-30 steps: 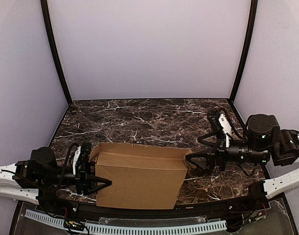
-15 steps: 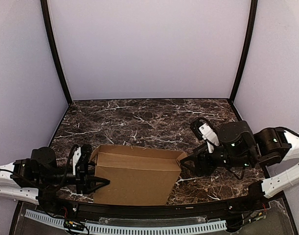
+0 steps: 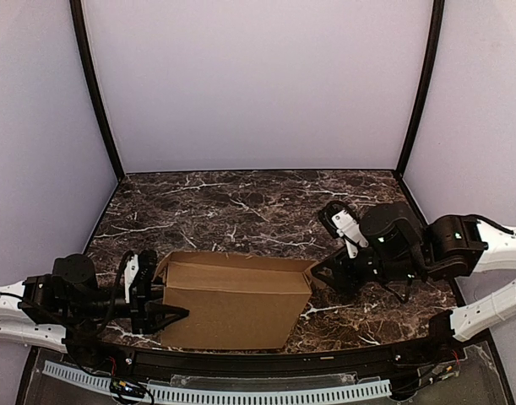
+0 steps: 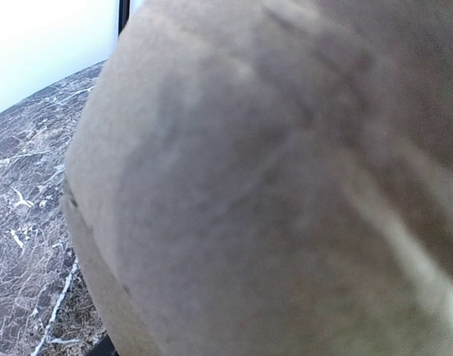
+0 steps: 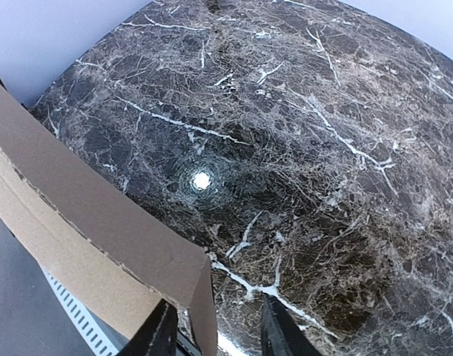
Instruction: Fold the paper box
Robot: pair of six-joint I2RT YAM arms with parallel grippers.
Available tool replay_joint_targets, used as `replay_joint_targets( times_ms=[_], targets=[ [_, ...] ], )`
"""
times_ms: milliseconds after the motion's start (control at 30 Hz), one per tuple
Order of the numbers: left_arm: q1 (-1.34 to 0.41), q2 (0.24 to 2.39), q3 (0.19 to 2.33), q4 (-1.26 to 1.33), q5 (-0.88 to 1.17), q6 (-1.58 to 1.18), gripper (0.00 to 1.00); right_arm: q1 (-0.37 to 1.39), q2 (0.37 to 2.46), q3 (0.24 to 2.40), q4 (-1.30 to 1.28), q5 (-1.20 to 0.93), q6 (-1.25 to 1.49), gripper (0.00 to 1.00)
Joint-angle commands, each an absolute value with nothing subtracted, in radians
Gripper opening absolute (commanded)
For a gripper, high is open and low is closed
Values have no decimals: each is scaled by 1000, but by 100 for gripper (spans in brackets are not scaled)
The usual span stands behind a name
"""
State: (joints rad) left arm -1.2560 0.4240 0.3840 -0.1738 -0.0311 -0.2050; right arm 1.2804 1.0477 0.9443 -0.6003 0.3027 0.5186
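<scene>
One second on: right pincer (image 3: 318,274) narrower, nearer paper box (image 3: 232,304) corner

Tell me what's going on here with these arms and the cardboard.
Two robot arms are folding a brown paper box, which sits partly formed near the front edge of the marble table. The left tool is right up against the box's left end; whether it grips the cardboard cannot be seen. The right tool is at the right end flap, its fingers apart on either side of the flap's edge, not clamped on it.
</scene>
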Motion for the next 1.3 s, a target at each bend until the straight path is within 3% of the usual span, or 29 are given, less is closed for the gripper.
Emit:
replay_joint_targets(
  times_ms=[0, 100, 433, 633, 1267],
  targets=[
    [-1252, 313, 380, -148, -64, -181, 1, 1273, 1049, 966, -551, 268, 506, 31],
    [-1252, 321, 384, -155, -88, -179, 1, 1272, 1057, 967, -551, 258, 511, 24],
    [-1252, 349, 379, -117, -96, -143, 1, 1266, 1083, 957, -548, 263, 541, 14],
    [-1252, 340, 365, -104, -81, -135, 1, 1241, 1102, 962, -546, 254, 545, 1],
    [-1252, 490, 396, -101, -159, -52, 1, 1156, 1117, 1105, -574, 145, 572, 0]
  ],
)
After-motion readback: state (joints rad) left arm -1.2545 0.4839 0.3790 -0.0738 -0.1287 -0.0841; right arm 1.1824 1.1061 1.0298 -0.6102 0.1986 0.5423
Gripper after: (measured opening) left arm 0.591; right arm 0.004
